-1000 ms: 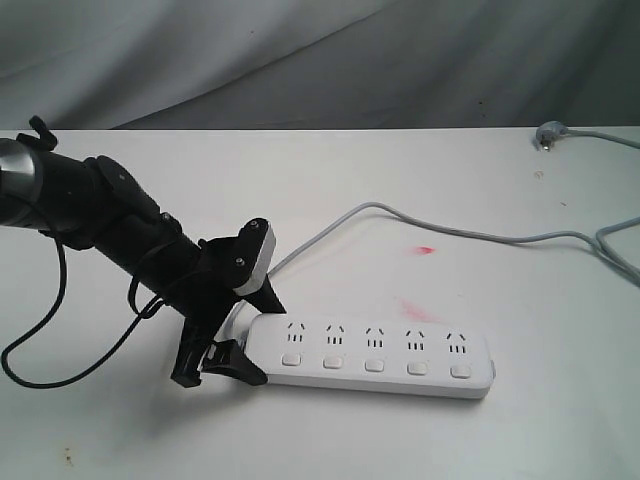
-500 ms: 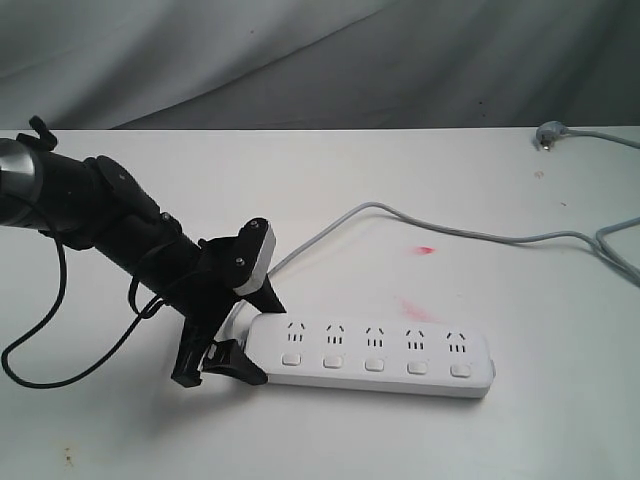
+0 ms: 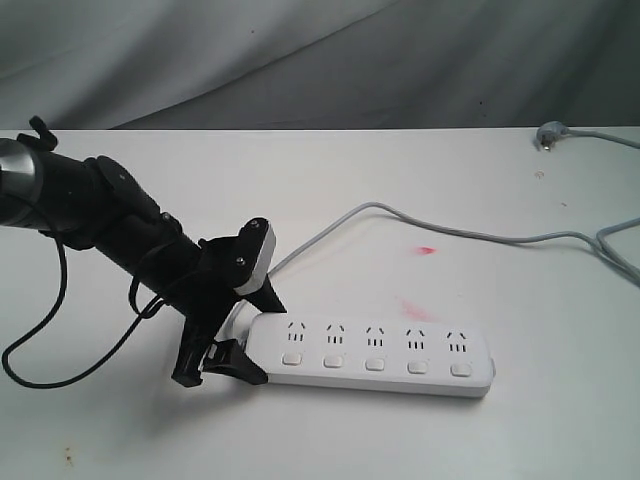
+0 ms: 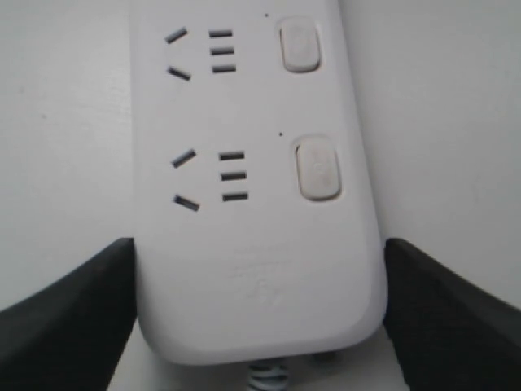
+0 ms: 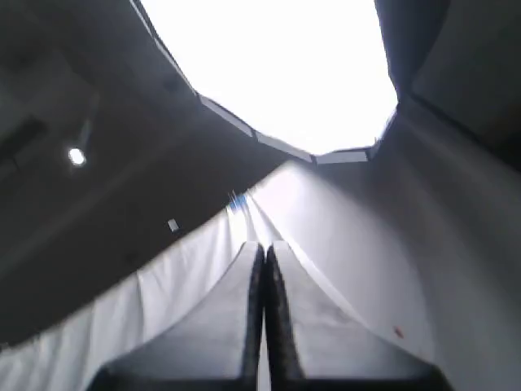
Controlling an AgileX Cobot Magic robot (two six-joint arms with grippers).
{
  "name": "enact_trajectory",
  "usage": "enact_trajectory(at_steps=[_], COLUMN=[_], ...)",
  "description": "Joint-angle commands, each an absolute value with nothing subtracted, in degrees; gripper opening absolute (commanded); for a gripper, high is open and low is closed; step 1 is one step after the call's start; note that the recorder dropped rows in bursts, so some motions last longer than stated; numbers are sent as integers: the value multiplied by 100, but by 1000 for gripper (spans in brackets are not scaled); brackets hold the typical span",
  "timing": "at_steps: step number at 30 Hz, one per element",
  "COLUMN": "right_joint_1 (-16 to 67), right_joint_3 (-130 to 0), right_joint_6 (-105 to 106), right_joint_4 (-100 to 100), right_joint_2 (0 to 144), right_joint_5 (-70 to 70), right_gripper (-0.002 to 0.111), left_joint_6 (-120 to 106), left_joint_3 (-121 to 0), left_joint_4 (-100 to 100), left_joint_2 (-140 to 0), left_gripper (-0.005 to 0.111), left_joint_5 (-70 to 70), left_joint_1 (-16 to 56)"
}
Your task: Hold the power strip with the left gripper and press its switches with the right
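The white power strip [image 3: 400, 358] lies flat on the table, its row of sockets above a row of square switches [image 3: 375, 365]. My left gripper [image 3: 258, 340] is shut on the strip's left end, where the grey cord [image 3: 450, 232] leaves it. In the left wrist view, both black fingers [image 4: 73, 318] press the sides of the power strip [image 4: 252, 244], and two switches [image 4: 317, 169] show. My right gripper [image 5: 264, 248] is shut on nothing and points up at a bright ceiling. It is out of the exterior view.
The cord runs back and right to a plug [image 3: 548, 135] at the table's far right corner. Two faint red stains [image 3: 423, 249] mark the white table [image 3: 520, 430] behind the strip. A grey curtain [image 3: 320, 60] hangs behind.
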State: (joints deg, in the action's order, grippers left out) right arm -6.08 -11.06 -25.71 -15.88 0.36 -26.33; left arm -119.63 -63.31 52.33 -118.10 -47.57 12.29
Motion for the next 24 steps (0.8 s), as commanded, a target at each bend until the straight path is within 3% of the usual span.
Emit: enact_trajectory(at_steps=[1, 9, 13, 19, 24], right_joint_1=[-598, -598, -598, -598, -483], right_joint_3=[-2268, -4534, -5922, -7214, -7249], right_joint_6=[-1603, -1065, 1054, 4748, 5641], right_joint_4=[-1580, -868, -872, -2694, -3907], right_joint_2=[917, 3734, 4979, 6505, 7482], right_joint_5=[171, 1997, 3593, 6187, 6615], right_gripper=[0, 0, 0, 0, 0], left_joint_6=[-11995, -11995, -11995, -11995, -11995], left_joint_3=[-6366, -6366, -6366, -6366, -6366], left_joint_4=[5163, 5163, 5163, 5163, 5163], left_joint_2=[-11810, -11810, -11810, -11810, -11810], left_gripper=[0, 0, 0, 0, 0], left_joint_5=[-4459, -4459, -4459, -4459, -4459], left_joint_1=[1258, 1258, 1258, 1258, 1258])
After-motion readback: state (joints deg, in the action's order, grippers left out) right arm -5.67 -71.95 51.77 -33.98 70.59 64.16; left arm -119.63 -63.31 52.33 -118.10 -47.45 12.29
